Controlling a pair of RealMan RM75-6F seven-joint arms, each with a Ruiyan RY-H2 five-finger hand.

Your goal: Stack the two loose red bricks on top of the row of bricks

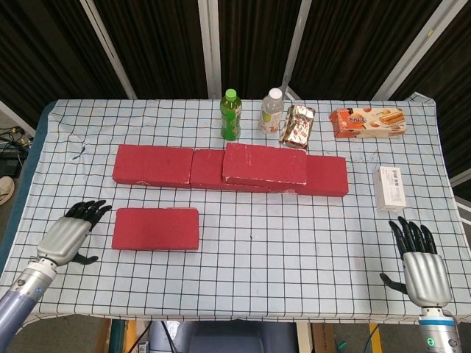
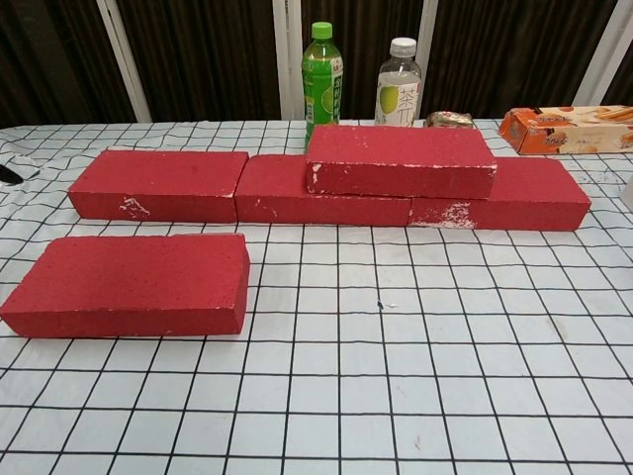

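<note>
A robotics test bench in a lab or workshop: a table [image 1: 243, 272] draped in a black-gridded white cloth stands before dark corrugated panels [image 1: 154, 44] framed by pale metal struts [image 1: 210, 44]. Behind the table, nothing but that wall; cables [image 1: 11, 136] trail off its left edge.

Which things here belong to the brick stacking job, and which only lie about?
Job: loose brick, stacked brick, brick row, left hand.
Lying about: green bottle, water bottle, foil packet, biscuit box, white box.
</note>
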